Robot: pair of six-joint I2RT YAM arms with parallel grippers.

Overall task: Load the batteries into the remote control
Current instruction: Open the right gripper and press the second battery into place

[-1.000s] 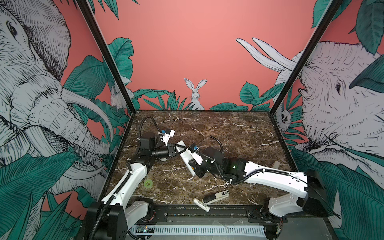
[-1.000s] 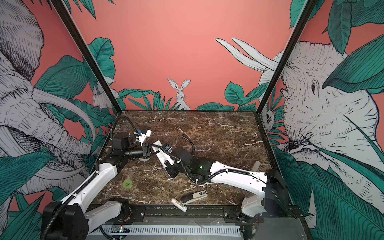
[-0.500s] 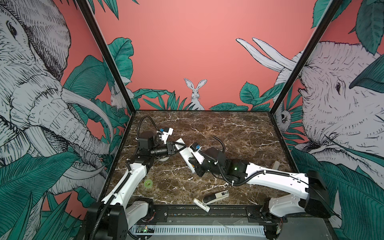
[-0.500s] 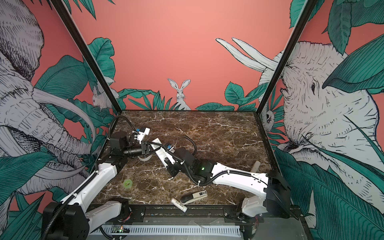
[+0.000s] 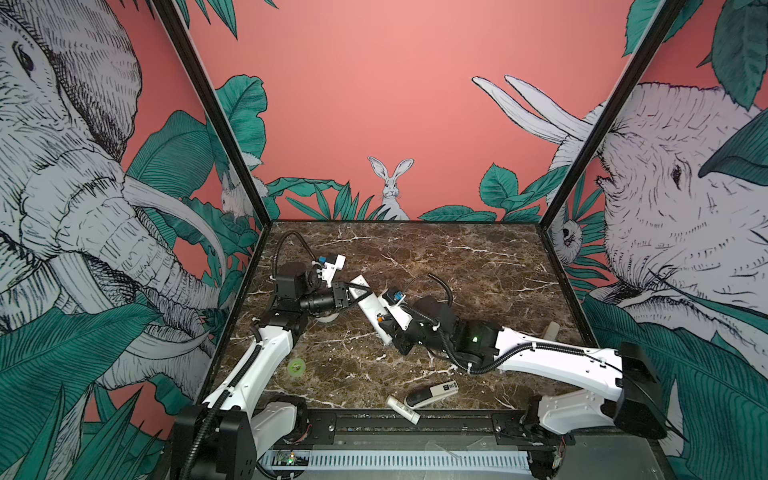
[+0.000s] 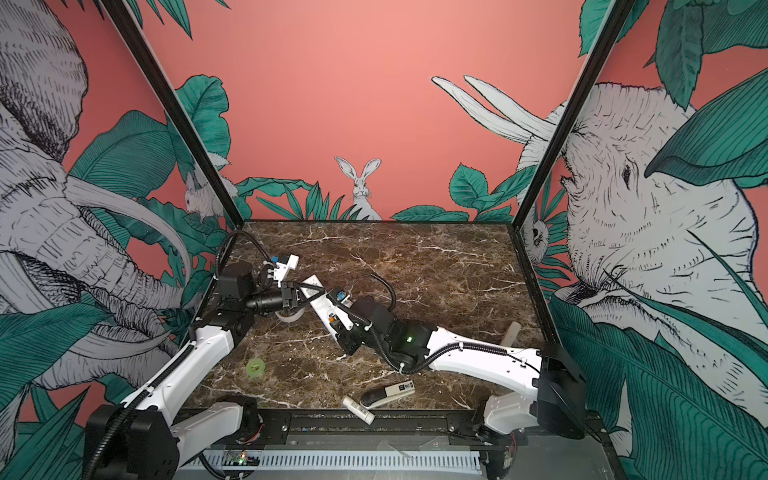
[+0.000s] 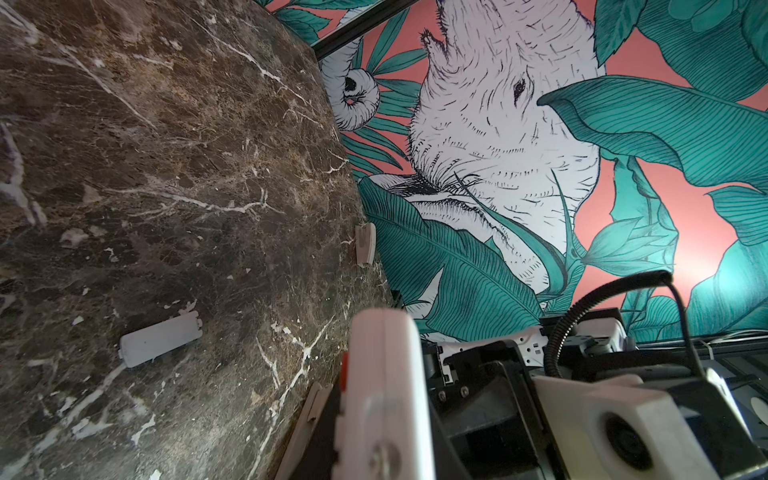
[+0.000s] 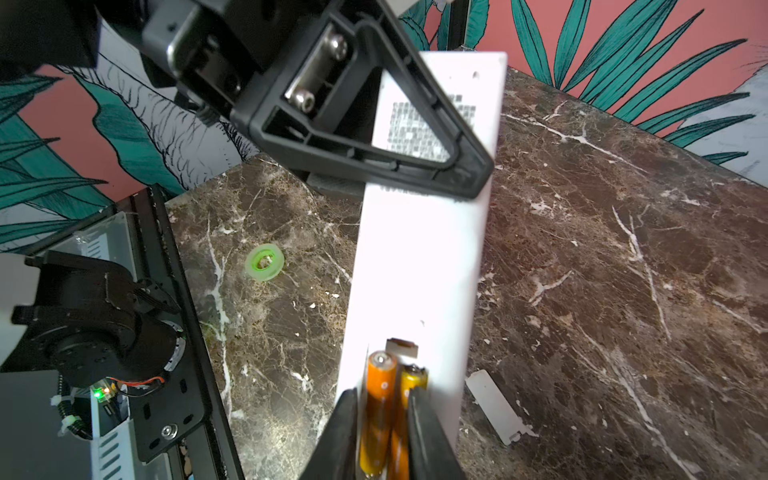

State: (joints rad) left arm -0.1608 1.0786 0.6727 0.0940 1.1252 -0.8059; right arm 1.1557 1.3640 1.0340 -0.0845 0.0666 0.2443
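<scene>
Left gripper (image 5: 353, 293) is clenched on the far end of the long slim white rectangular remote control (image 5: 371, 307). One black triangular finger lies flat across the printed label on the remote's plain back, and the other finger is hidden behind the body. In both top views the remote runs diagonally across the brown marble tabletop (image 5: 457, 257), back side up, from the left gripper down to the right gripper (image 8: 383, 415). It looks lifted off the surface, but I can't confirm that. The two thin orange cylindrical batteries (image 8: 376, 374) lie side by side, lengthwise, in the open bay at the remote's near end. Their pale tips point at a small metal contact tab. The right gripper's black fingers (image 8: 345, 419) bracket the pair, one on each outer side, and the jaws are narrow. Can't tell whether they're pinching the batteries or just clear of them. The small flat white plastic battery cover (image 8: 496, 411) is on the marble just beside the remote. A translucent green ring (image 5: 296, 368) sits near the left arm. At the front edge, well apart from the remote, a stubby black-and-white device (image 5: 432, 392) is touching or almost touching a small white labelled tube (image 5: 402, 409).
</scene>
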